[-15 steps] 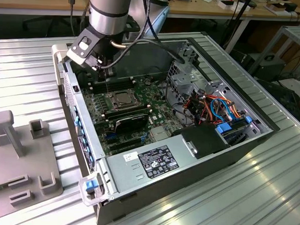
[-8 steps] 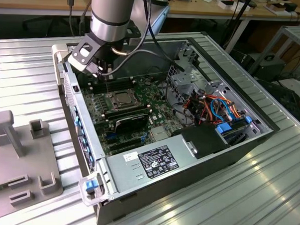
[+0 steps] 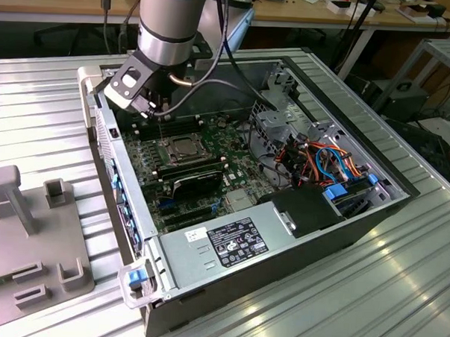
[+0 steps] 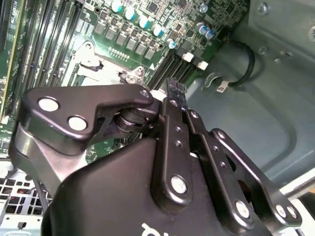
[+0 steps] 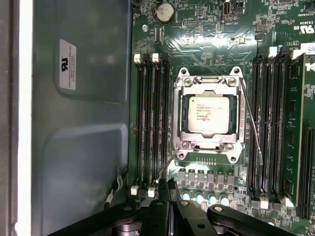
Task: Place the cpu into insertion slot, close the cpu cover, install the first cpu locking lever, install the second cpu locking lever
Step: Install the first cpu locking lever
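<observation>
The cpu lies flat in the insertion slot, its silvery-tan face showing through the window of the cpu cover, which is folded down over it. One thin wire locking lever slants along one side of the socket. A second lever sticks out from a socket corner toward my fingertips. My gripper hovers just off that corner, shut, with nothing seen between the fingers. In the exterior view the gripper hangs above the socket. In the second wrist view its fingertips are pressed together.
Long black memory slots flank the socket on both sides. The grey case wall is close by. In the exterior view a drive cage with cables and the power supply fill the exterior view's right of the open case.
</observation>
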Robot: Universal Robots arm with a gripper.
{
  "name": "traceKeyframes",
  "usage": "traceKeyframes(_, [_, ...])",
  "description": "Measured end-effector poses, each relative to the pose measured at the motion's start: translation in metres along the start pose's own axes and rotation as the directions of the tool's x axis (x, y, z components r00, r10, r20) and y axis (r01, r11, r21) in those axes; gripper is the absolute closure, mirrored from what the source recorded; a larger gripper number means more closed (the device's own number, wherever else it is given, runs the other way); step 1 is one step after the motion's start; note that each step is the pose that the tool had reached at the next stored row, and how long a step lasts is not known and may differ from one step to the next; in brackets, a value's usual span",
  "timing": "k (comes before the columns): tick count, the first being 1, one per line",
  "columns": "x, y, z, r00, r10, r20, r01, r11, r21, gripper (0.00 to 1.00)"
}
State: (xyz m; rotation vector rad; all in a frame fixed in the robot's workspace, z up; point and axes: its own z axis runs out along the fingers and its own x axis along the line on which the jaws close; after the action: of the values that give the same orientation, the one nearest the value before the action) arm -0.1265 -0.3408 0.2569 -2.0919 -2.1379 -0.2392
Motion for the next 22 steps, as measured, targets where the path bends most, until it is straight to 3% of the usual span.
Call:
traceKeyframes(4, [-0.0009, 0.0055, 0.0036, 1.0, 0.0, -0.0004, 0.0, 1.0, -0.0001, 0.89])
traceKeyframes(6, [-0.0013, 0.0055, 0.0055, 1.0, 0.0, -0.0063, 0.0, 1.0, -0.0001, 0.89])
traceKeyframes(7, [-0.0015, 0.0055, 0.0061, 0.9999, 0.0, -0.0131, 0.0, 1.0, -0.0002, 0.89])
traceKeyframes(9, [-0.0036, 0.0055, 0.0066, 0.9994, 0.0, -0.0356, 0.0, 1.0, -0.0006, 0.89])
traceKeyframes(10, [-0.0051, 0.0055, 0.008, 0.9991, 0.0, -0.0431, 0.0, 1.0, -0.001, 0.89])
traceKeyframes(15, [-0.0063, 0.0079, 0.0125, 0.9991, 0.0, -0.043, 0.0, 1.0, -0.0005, 0.89])
traceKeyframes(20, [-0.0071, 0.0182, 0.015, 0.9991, 0.0, -0.0431, 0.0, 1.0, -0.0004, 0.89])
traceKeyframes(22, [-0.0074, 0.0251, 0.016, 0.9991, 0.001, -0.043, -0.001, 1.0, 0.0001, 0.89])
